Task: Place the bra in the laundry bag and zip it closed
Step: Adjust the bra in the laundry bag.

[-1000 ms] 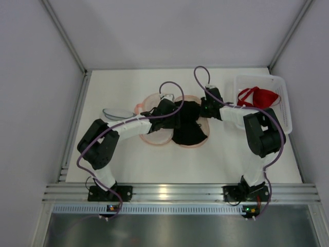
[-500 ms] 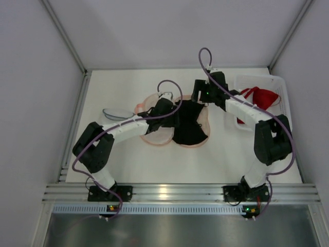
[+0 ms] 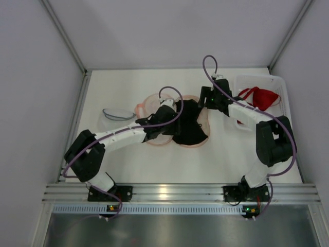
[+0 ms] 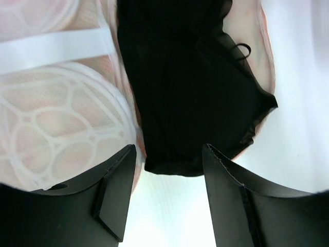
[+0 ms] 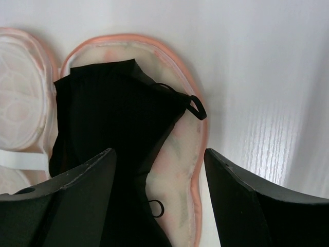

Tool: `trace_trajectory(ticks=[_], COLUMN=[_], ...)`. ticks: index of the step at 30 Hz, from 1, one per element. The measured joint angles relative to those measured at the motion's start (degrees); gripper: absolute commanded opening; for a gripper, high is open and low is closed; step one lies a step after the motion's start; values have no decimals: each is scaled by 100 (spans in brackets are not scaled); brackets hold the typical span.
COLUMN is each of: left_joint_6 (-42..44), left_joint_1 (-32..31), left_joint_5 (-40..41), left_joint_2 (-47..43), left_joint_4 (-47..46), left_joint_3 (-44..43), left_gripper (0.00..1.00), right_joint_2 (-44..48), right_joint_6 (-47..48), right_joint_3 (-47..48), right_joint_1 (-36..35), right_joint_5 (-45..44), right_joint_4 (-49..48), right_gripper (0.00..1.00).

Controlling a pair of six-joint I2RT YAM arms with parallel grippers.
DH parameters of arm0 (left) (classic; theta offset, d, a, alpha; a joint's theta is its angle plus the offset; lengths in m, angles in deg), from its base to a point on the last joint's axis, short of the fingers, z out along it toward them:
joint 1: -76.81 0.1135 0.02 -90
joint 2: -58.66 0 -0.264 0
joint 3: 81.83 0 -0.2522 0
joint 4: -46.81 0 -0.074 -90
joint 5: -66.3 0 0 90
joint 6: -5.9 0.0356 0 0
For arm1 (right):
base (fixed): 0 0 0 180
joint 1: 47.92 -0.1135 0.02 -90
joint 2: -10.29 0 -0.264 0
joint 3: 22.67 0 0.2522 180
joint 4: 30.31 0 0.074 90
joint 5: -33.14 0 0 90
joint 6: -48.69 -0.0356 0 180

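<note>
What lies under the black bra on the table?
The black bra lies on one open half of the pink-rimmed laundry bag. The bag's middle beneath it is covered.

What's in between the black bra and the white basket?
In the top view, the right gripper and right arm hang over that stretch, between the black bra and the white basket. Beneath them only bare white table shows.

A: From where is the counter [image 3: 128,159] seen in the top view?
B: It is viewed from above and behind both arm bases [image 3: 109,192], well back, so the whole surface is taken in.
A: And the wrist views?
B: Each is aimed down past its own jaws, close up. The black bra [image 4: 190,92] on the laundry bag [image 4: 51,128] is shared by all three.
</note>
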State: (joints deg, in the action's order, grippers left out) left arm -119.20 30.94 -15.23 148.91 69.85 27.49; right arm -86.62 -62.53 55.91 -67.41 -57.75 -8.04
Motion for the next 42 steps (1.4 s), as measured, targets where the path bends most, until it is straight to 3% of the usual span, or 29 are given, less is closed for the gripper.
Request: trace_trajectory(ticks=[12, 13, 15, 16, 21, 22, 24, 32, 33, 37, 39, 42], left_joint_6=[-352, -369, -398, -422, -350, -319, -236, 398, 501, 487, 343, 31], left_joint_1=[-278, -278, -278, -278, -275, -275, -275, -98, -50, 57, 55, 42], left_joint_5=[232, 267, 319, 343, 476, 492, 511, 330, 286, 332, 369, 376], left_joint_2=[997, 1067, 1167, 1213, 1255, 1255, 1255, 1102, 1073, 876, 621, 9], left_joint_4=[39, 48, 48, 42, -122, -195, -358, -1596, -1626, -1161, -776, -352], left_joint_3=[-278, -319, -409, -468, -577, -577, -570, 61, 118, 7, -66, -20], left_gripper=[56, 52, 31, 26, 10, 3, 0, 0, 3, 39, 50, 54], right_joint_2=[339, 407, 531, 610, 999, 1023, 1029, 1027, 1027, 1027, 1027, 1014], right_joint_6=[-151, -155, -179, -192, -249, -267, -306, -457, -459, -428, -374, -262], right_joint_3=[-793, -861, -940, -979, -1215, -1261, -1366, -1803, -1818, -1834, -1834, -1834], right_joint_1=[24, 24, 24, 24, 24, 24, 24, 24, 24, 24, 24, 22], right_joint_5=[212, 225, 249, 260, 273, 275, 282, 540, 592, 876, 1128, 1475], right_joint_4=[-199, -188, -190, -201, -358, -407, -516, -896, -940, -1045, -1113, -1250], right_gripper=[72, 71, 72, 71, 71, 71, 71, 71, 71, 72, 73, 74])
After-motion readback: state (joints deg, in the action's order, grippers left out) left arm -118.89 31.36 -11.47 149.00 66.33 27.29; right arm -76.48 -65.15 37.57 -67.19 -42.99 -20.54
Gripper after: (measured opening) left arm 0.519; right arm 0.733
